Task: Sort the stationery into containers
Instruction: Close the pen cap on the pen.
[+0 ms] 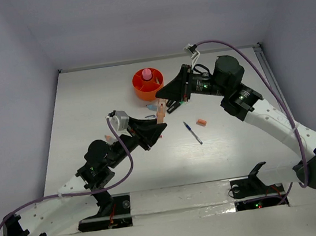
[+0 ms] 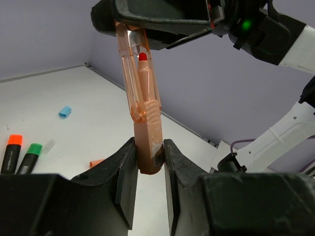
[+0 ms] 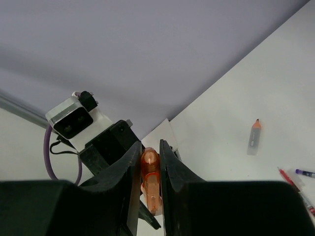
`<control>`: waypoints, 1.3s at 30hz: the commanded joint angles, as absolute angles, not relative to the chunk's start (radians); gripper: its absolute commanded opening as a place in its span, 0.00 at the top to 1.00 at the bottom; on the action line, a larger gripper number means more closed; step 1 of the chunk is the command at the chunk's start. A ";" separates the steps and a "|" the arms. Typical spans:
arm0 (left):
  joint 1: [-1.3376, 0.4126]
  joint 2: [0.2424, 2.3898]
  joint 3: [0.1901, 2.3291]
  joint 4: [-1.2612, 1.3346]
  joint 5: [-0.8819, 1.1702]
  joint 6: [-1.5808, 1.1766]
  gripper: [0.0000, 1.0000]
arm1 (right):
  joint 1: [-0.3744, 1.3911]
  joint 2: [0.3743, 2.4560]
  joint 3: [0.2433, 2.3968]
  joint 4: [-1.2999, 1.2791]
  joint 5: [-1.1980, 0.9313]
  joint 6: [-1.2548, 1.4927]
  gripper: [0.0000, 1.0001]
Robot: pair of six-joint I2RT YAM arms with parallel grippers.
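Note:
A peach marker (image 2: 149,142) with a clear orange cap (image 2: 132,59) hangs in the air between both arms. My left gripper (image 2: 149,147) is shut on the marker's lower body. My right gripper (image 3: 150,153) is shut on the capped end (image 3: 151,174). From above, the marker (image 1: 161,113) spans the left gripper (image 1: 158,128) and the right gripper (image 1: 165,99). The round orange cup (image 1: 140,87) stands just behind them, with a pink piece (image 1: 147,73) inside.
A blue pen (image 1: 193,132) and a short orange piece (image 1: 201,123) lie right of the grippers. A light-blue piece (image 1: 152,106) and a dark marker (image 1: 173,108) lie under the right gripper. Orange-tipped (image 2: 12,152) and green-tipped (image 2: 29,156) markers lie near the middle.

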State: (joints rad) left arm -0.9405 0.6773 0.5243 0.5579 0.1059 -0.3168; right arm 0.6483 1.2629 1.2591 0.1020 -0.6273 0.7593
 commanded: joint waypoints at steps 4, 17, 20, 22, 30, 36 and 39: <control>-0.939 0.693 0.558 0.644 0.081 -0.428 1.00 | 0.652 1.186 1.207 0.117 -0.528 0.637 1.00; -0.939 0.721 0.555 0.729 0.109 -0.425 1.00 | 0.692 1.163 1.094 0.242 -0.506 0.627 1.00; -0.939 0.716 0.555 0.730 0.113 -0.422 1.00 | 0.692 1.169 1.083 0.261 -0.506 0.620 1.00; -0.939 0.703 0.548 0.736 0.112 -0.420 1.00 | 0.692 1.172 1.078 0.270 -0.511 0.617 1.00; -0.939 0.660 0.517 0.764 0.103 -0.414 1.00 | 0.701 1.187 1.051 0.313 -0.552 0.663 1.00; -0.939 0.667 0.512 0.825 0.113 -0.408 1.00 | 0.701 1.201 1.026 0.377 -0.589 0.725 1.00; -0.939 0.669 0.500 0.868 0.117 -0.385 1.00 | 0.701 1.212 1.015 0.405 -0.595 0.794 1.00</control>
